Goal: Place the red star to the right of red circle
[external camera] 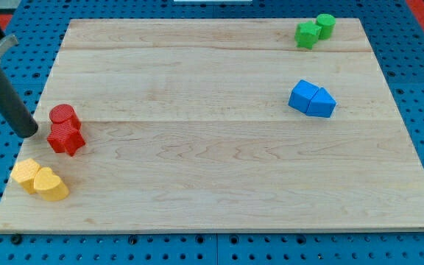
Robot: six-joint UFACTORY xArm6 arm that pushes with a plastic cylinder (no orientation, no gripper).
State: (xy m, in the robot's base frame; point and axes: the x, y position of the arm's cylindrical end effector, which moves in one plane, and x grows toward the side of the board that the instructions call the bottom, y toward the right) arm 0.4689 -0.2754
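The red circle sits near the board's left edge, with the red star touching it just below. My tip is at the board's left edge, a short way left of the red star and slightly below-left of the red circle. It is not touching either.
A yellow block and a yellow heart lie together at the bottom left. A blue cube and blue triangle sit at the right. A green star and green circle are at the top right. The wooden board lies on a blue pegboard.
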